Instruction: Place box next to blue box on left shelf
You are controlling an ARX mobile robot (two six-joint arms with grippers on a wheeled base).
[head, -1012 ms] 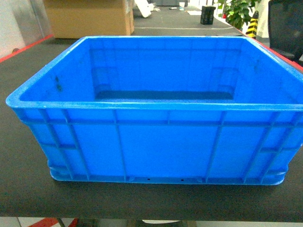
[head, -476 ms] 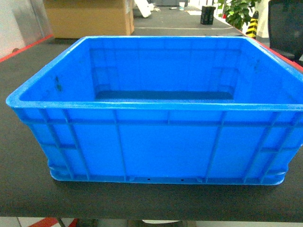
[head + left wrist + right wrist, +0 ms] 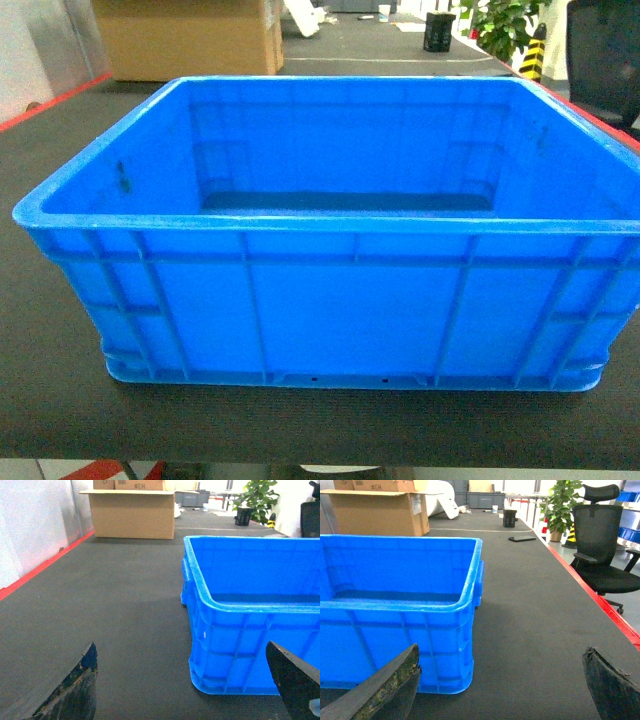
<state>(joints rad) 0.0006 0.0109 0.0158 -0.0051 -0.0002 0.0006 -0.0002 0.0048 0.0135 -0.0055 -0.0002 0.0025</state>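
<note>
Head view: your box (image 3: 330,300) sits upright on the dark mat-covered table (image 3: 60,400), filling most of the frame, near wall facing you, rim level. Interior shows bare smooth walls and floor.

Left wrist view: left gripper (image 3: 192,685) has its jaws spread wide, one dark fingertip (image 3: 75,690) at 7 o'clock of the frame and the other at 5 o'clock. Nothing between them but mat and the box's near corner. The box (image 3: 240,650) lies from 3 to 5 o'clock; the right-hand finger overlaps its lower wall in the picture, contact cannot be judged. A cardboard carton (image 3: 132,512) stands at 12 o'clock, well apart from the box, with a red stripe (image 3: 45,565) along the table edge at 10 o'clock.

Right wrist view: right gripper (image 3: 505,685) likewise released, jaws wide apart, worn fingertip (image 3: 390,687) at 7 o'clock in front of the box's corner (image 3: 455,655), the other at 5 o'clock over bare mat. Grasping nothing. Box occupies 8 to 10 o'clock. Black office chair (image 3: 600,545) at 2 o'clock off the table edge; potted plant (image 3: 562,507) at 1 o'clock.

No roller shelf appears in any view.
</note>
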